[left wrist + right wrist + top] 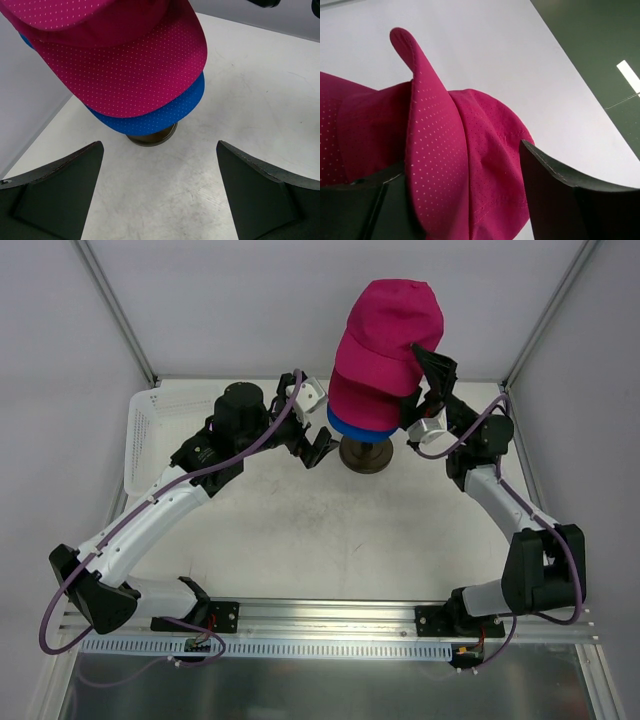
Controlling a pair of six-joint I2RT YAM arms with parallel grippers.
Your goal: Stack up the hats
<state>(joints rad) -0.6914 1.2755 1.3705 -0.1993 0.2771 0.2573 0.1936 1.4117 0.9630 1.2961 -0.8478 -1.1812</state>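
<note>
**Three caps on stand; both hands open**

Top: top pink cap (392, 325), lower pink cap (358, 400) and blue cap (350, 428) sit stacked over the stand (366, 456) on the bench (300, 530). The basket (145, 425) is at far left.

Left wrist: left hand (318, 448) is wide open and empty, short of the brims.

Right wrist: right hand (425, 370) is part open, with a fold of the top cap between its fingers, unpinched.
</note>
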